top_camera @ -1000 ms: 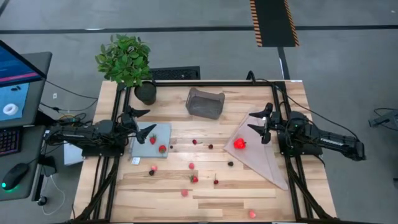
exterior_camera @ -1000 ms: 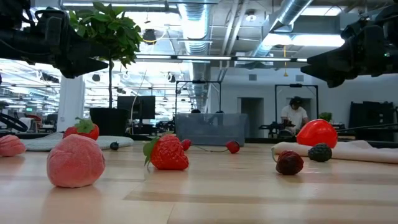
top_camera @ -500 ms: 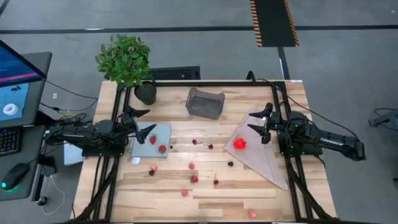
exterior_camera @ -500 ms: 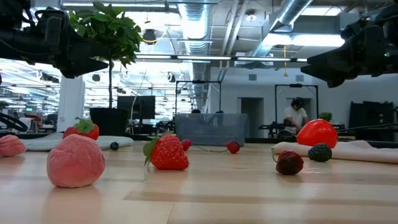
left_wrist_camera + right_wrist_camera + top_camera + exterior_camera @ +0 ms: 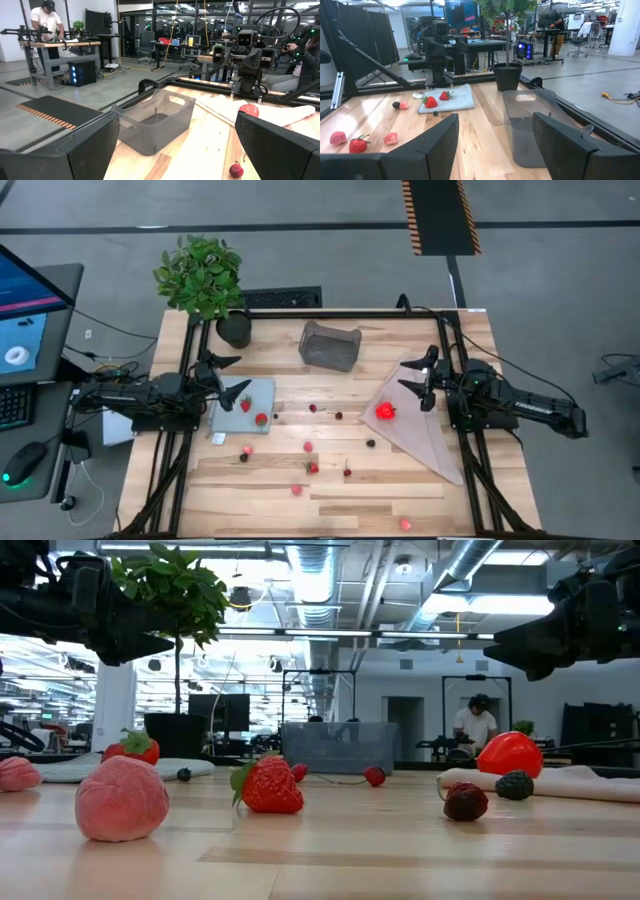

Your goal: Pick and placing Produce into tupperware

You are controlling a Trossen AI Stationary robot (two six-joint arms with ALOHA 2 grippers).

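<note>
Both arms hang idle at the table's sides: the left gripper [image 5: 230,376] at centre left over the edge of the blue-grey mat [image 5: 262,393], the right gripper [image 5: 422,378] at centre right over the pink cloth [image 5: 425,435], the left with fingers spread wide, the right part open, and both holding nothing. The grey tupperware [image 5: 330,345] sits empty at upper centre. The produce [image 5: 312,468] lies scattered across the lower middle, with the big red piece [image 5: 386,412] on the cloth.
</note>
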